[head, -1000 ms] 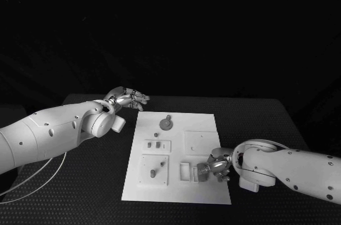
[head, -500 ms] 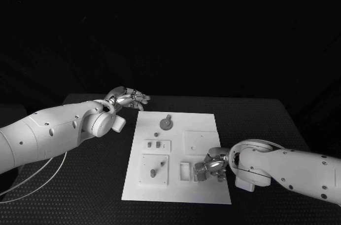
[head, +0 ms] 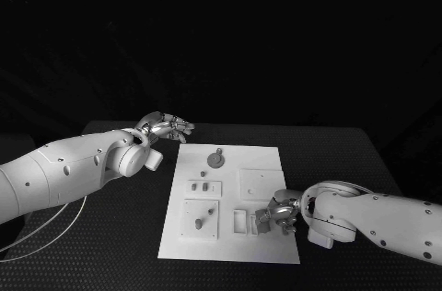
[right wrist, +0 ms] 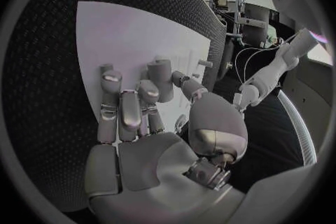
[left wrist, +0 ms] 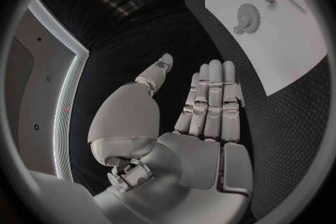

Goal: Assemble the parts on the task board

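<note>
Head view: task board [head: 262, 170] lying flat at mid-table on the black table [head: 341, 150]. Round disc part [head: 216, 159] near the far end of the board. Raised square plate [head: 260, 181] just right of centre. Small plate with two small grey parts standing on it left of centre; square plate carrying two small parts [head: 200, 219] nearer the front left. Narrow frame-shaped piece [head: 240, 221] at the front, just beside the right hand [head: 278, 216]. Right hand low over the front right portion of the board, fingers bent down toward the surface; a grey block visible at the fingertips. Left hand [head: 166, 126] off the board, above the table beyond the far left corner, fingers loosely curled, nothing visible in it.

Left wrist view: left hand [left wrist: 199, 117] flat, fingers [left wrist: 213, 95] extended side by side, thumb apart, holding nothing. Task board [left wrist: 280, 61] well apart from the fingertips, with the round disc part [left wrist: 248, 14] on it.

Right wrist view: right hand [right wrist: 140, 123] over the task board [right wrist: 119, 33], fingers [right wrist: 129, 112] bent inward toward the palm, tips near or on the white surface. A grey block is visible between fingers and thumb.
</note>
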### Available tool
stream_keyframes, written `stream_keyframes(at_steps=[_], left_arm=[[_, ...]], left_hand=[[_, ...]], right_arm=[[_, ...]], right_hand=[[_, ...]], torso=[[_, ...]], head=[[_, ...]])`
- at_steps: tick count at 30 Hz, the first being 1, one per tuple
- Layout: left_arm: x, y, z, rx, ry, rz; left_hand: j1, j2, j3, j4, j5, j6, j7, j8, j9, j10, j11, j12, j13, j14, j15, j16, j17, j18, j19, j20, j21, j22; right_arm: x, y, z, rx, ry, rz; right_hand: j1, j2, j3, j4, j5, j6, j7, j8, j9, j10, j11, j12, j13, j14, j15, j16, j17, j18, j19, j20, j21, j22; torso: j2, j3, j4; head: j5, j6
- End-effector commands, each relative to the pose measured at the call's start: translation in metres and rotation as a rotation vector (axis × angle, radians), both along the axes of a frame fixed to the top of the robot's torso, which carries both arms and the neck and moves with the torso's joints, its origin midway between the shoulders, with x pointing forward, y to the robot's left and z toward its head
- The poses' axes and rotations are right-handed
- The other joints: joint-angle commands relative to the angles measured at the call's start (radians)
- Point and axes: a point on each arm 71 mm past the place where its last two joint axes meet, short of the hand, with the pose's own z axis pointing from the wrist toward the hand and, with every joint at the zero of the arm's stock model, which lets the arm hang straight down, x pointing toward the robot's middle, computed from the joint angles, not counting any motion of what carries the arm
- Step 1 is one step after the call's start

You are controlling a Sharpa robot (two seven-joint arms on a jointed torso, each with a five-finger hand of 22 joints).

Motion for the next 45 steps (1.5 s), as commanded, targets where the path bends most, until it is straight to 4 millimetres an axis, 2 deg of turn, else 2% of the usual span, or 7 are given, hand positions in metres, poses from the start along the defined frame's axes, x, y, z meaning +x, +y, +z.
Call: stream_keyframes(at_steps=[1,6,12,16,25,34,45], left_arm=[[0.0,-0.002,0.001,-0.012,0.0,-0.015],[0.0,-0.001,0.001,-0.011,0.001,-0.014],[-0.001,-0.001,0.001,-0.012,0.002,-0.017],[-0.001,-0.001,0.001,-0.011,0.002,-0.015],[-0.001,-0.002,0.001,-0.011,0.004,-0.017],[-0.001,-0.003,0.001,-0.012,0.005,-0.02],[-0.001,-0.003,0.001,-0.012,0.006,-0.022]], left_hand=[[-0.008,-0.001,-0.001,0.006,-0.003,-0.006,0.0,0.0,-0.001,-0.006,0.0,-0.003,0.001,-0.001,0.004,-0.004,0.001,0.001,0.002,0.003,-0.006,0.001],[-0.008,-0.002,-0.001,0.006,-0.004,-0.006,0.0,0.0,-0.001,-0.006,0.0,-0.003,0.001,-0.001,0.004,-0.005,0.001,0.001,0.001,0.003,-0.006,0.002],[-0.008,-0.002,-0.001,0.006,-0.004,-0.006,0.0,0.0,-0.001,-0.006,0.0,-0.003,0.001,-0.002,0.004,-0.005,0.002,0.001,0.001,0.003,-0.006,0.002],[-0.007,-0.002,-0.001,0.006,-0.003,-0.006,0.0,0.0,-0.001,-0.006,0.0,-0.003,0.001,-0.002,0.004,-0.005,0.002,0.001,0.001,0.003,-0.006,0.002],[-0.006,-0.002,-0.001,0.005,-0.003,-0.006,0.0,0.0,-0.001,-0.006,0.0,-0.003,0.001,-0.002,0.004,-0.005,0.002,0.001,0.001,0.003,-0.006,0.002],[-0.007,-0.003,-0.001,0.006,-0.003,-0.006,0.0,0.0,-0.001,-0.006,0.0,-0.003,0.001,-0.002,0.004,-0.006,0.003,0.001,0.001,0.003,-0.007,0.003],[-0.008,-0.002,-0.001,0.007,-0.003,-0.007,0.001,0.0,-0.002,-0.007,0.0,-0.003,0.001,-0.002,0.004,-0.006,0.003,0.001,0.001,0.003,-0.007,0.003]], right_arm=[[0.0,0.0,0.004,0.028,0.021,-0.039],[0.002,0.003,0.015,0.039,0.012,-0.037],[0.003,0.009,0.021,0.039,0.016,-0.025],[0.002,0.017,0.02,0.036,0.026,-0.013],[0.003,0.035,0.018,0.017,0.047,0.023],[0.003,0.05,0.015,0.01,0.05,0.054],[0.004,0.052,0.011,-0.009,0.059,0.07]], right_hand=[[0.002,0.03,0.027,-0.022,0.002,0.043,0.014,0.007,0.004,0.001,-0.007,0.004,-0.004,0.005,-0.013,-0.006,0.002,0.045,-0.001,0.005,0.002,0.015],[-0.029,0.023,0.033,-0.004,0.002,0.052,0.011,0.004,0.001,0.006,-0.009,0.01,-0.009,0.008,-0.015,-0.008,0.004,0.045,0.001,0.004,0.001,0.015],[-0.068,-0.006,0.04,0.03,0.001,0.057,0.01,-0.002,-0.004,0.004,-0.01,0.01,-0.017,0.009,-0.017,-0.01,0.004,0.045,0.003,0.002,-0.001,0.015],[-0.086,-0.017,0.041,0.043,0.001,0.059,0.01,-0.005,-0.006,0.002,-0.011,0.011,-0.02,0.009,-0.017,-0.01,0.005,0.045,0.003,0.001,-0.001,0.015],[-0.106,-0.028,0.044,0.059,0.001,0.062,0.009,-0.007,-0.008,0.001,-0.011,0.014,-0.023,0.01,-0.017,-0.011,0.007,0.045,0.002,0.0,-0.001,0.016],[-0.116,-0.032,0.046,0.066,0.001,0.064,0.009,-0.008,-0.009,0.001,-0.012,0.017,-0.023,0.011,-0.018,-0.011,0.01,0.045,0.002,0.0,-0.001,0.016],[-0.124,-0.034,0.047,0.073,0.0,0.063,0.009,-0.01,-0.01,-0.002,-0.012,0.018,-0.024,0.009,-0.018,-0.011,0.009,0.045,0.001,-0.001,-0.001,0.017]], torso=[[0.0,-0.0002,0.0],[0.0,0.0,0.0004],[-0.001,-0.0023,0.0003],[0.0,-0.0013,0.0007],[0.0,-0.0015,0.0027],[0.001,-0.0004,0.0011],[0.001,-0.0003,0.0012]], head=[[0.0,0.002],[0.002,0.003],[0.005,0.001],[0.005,0.0],[0.005,-0.004],[0.005,-0.004],[0.016,-0.008]])
